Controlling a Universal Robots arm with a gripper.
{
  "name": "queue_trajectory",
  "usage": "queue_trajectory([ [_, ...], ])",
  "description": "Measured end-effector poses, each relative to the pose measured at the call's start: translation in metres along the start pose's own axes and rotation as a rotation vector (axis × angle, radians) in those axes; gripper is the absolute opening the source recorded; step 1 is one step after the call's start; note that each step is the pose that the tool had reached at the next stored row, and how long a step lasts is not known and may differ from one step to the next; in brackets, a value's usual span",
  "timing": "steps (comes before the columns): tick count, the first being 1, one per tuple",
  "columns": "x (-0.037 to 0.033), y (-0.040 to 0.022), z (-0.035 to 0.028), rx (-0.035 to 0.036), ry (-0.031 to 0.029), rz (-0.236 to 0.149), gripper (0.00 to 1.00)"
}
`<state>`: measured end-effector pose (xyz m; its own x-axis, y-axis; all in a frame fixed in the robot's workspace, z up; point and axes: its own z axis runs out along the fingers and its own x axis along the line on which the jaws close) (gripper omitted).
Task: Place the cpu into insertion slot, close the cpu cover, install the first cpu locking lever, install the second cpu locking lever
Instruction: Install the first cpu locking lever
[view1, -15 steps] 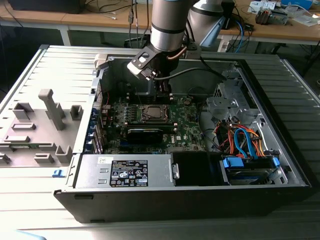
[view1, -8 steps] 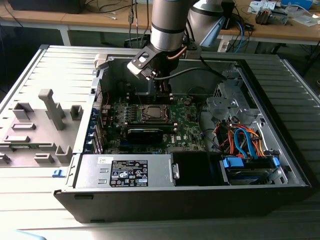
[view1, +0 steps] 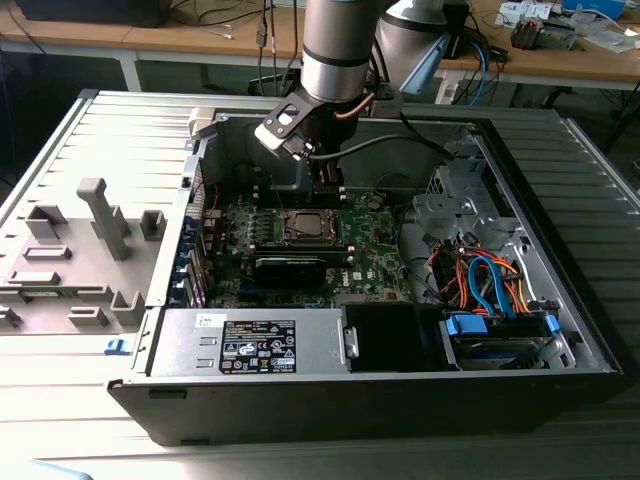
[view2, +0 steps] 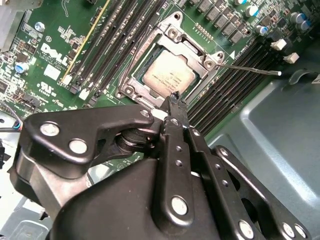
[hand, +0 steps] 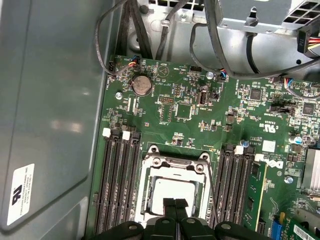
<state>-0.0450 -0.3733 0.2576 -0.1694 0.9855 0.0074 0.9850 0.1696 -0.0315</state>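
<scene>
Claw (view2: 173, 100) closed, fingers pressed together, holding nothing; tip hovers just beside slot (view1: 285, 228) edge. Cpu (view2: 167, 77) seated flat in slot on green board (hand: 190, 110). Cover (hand: 176, 163) lies down over it, cpu face showing through window. One lever (view2: 250, 68) juts out over memory slots; other lever (view2: 131, 60) runs along cover's side.

We see the end effector (view2: 173, 98), its fingers pressed together, tip at the edge of the cpu cover (view2: 171, 36) framing the cpu (view2: 167, 75); a locking lever (view2: 250, 68) juts outward.
</scene>
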Motion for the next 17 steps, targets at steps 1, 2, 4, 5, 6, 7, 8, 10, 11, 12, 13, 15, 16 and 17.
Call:
queue_trajectory([
  [1,0.0000,0.0000,0.0000,0.0001,-0.0004,-0.014,0.11],
  [2,0.0000,0.0001,0.0001,0.0002,-0.0010,-0.037,0.11],
  [4,0.0000,0.0000,0.0001,0.0005,-0.0026,-0.089,0.11],
  [5,0.0000,0.0000,0.0001,0.0006,-0.0030,-0.101,0.11],
  [6,0.0000,0.0000,0.0001,0.0007,-0.0033,-0.109,0.11],
  [7,0.0000,0.0000,0.0001,0.0008,-0.0036,-0.118,0.11],
  [8,0.0000,0.0000,0.0001,0.0008,-0.0039,-0.129,0.11],
  [10,0.0001,0.0000,0.0001,0.0011,-0.0049,-0.159,0.11],
  [11,0.0000,0.0000,0.0001,0.0012,-0.0053,-0.170,0.11],
  [12,0.0000,0.0000,0.0001,0.0012,-0.0055,-0.178,0.11],
  [13,0.0001,0.0000,0.0001,0.0013,-0.0057,-0.186,0.11],
  [15,0.0000,0.0000,0.0001,0.0014,-0.0063,-0.203,0.11],
  [16,0.0000,0.0000,0.0001,0.0015,-0.0066,-0.212,0.11],
  [17,0.0000,0.0000,0.0001,0.0015,-0.0068,-0.219,0.11],
])
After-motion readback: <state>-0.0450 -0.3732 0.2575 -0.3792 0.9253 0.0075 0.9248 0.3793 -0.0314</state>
